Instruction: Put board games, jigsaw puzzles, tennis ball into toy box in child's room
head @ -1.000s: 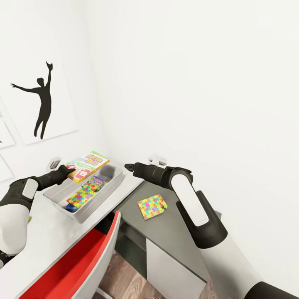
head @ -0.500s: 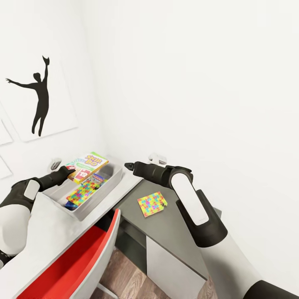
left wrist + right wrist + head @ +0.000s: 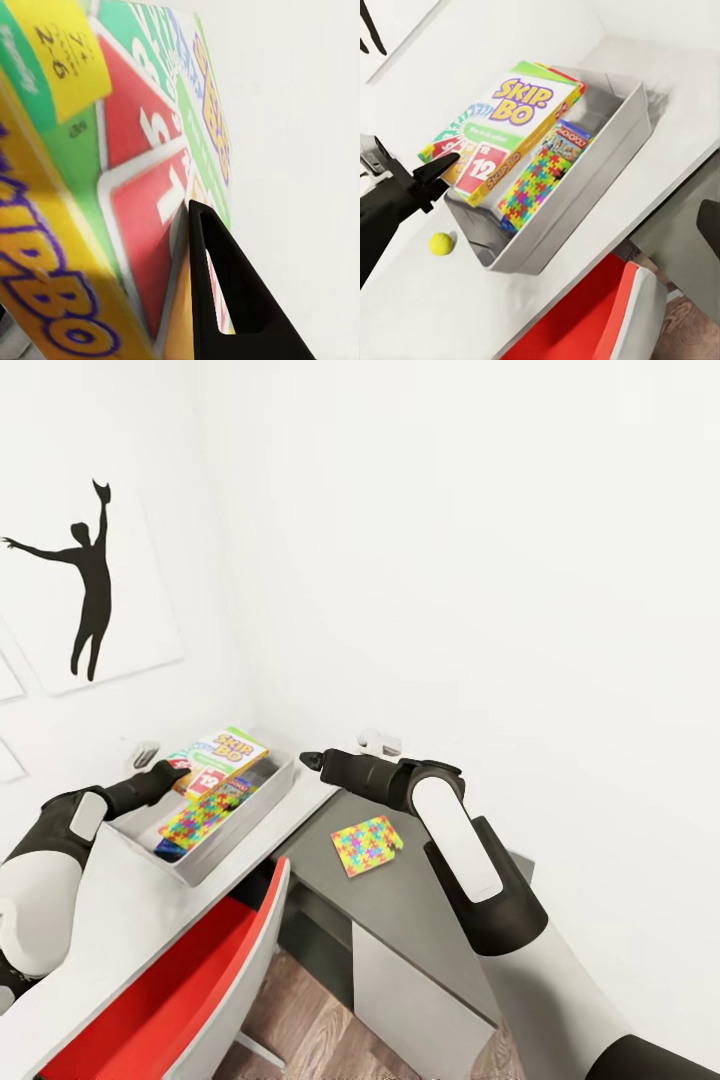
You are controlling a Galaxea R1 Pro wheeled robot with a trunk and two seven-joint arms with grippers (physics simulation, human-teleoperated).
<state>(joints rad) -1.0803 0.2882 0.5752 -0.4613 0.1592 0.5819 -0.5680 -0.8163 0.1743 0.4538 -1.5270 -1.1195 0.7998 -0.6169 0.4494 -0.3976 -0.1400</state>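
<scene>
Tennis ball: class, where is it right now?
In the right wrist view the tennis ball lies on the table, just outside the toy box, near the left gripper holding the SKIP-BO game.

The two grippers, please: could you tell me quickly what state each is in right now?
Left gripper: shut on the SKIP-BO box, held tilted over the toy box.
Right gripper: holds nothing; open or shut cannot be told.

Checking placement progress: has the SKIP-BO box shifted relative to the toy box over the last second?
Yes. Held by the left end effector, the SKIP-BO box has moved toward the toy box's far end.
</scene>
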